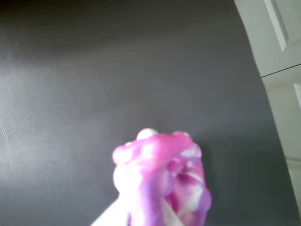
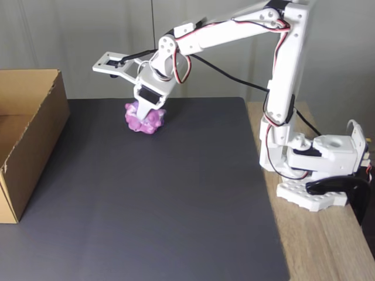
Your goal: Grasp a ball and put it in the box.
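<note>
Presently, item one: the ball, bumpy, marbled purple, pink and white, sits in the upper middle-left of the fixed view, at the far edge of the dark mat that covers the worktop. Whether it rests on the mat or hangs just clear of it cannot be told from this angle. Item two: the gripper, white, pointing down, closed onto the ball from above, its jaws pressed against the ball's upper sides; in the wrist view the ball sits blurred at the lower centre of the frame with a pale finger edge beside it at the bottom. Item three: the box, brown corrugated cardboard, open-topped, at the left edge of the fixed view, well apart from the ball. Governing relation: the box lies to the left of the held ball in the fixed view and somewhat nearer the camera; its near wall stands taller than the ball, so the carry probably needs a lift before the sideways swing. Arm pose: base on the bare wood at the right, upper link rising nearly vertical, forearm reaching leftward across the frame top, wrist bent downward over the ball.
</note>
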### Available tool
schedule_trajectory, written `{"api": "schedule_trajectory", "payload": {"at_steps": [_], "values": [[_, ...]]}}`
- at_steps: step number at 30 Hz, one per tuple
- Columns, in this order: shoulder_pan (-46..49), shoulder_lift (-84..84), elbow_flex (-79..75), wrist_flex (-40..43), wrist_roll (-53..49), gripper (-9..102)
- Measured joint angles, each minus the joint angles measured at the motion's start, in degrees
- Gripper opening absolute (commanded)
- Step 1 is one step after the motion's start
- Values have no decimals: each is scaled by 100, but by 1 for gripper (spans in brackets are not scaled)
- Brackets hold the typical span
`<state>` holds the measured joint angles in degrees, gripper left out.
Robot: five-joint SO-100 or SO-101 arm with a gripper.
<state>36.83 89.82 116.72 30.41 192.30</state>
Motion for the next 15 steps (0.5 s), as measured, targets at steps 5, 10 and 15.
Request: {"api": "schedule_trajectory", "payload": {"at_steps": [5,10,15], "values": [[-132,229,26,123,-88,0],[-343,782,35,141,-272,2],[-536,1433,44,158,-352,2]]}}
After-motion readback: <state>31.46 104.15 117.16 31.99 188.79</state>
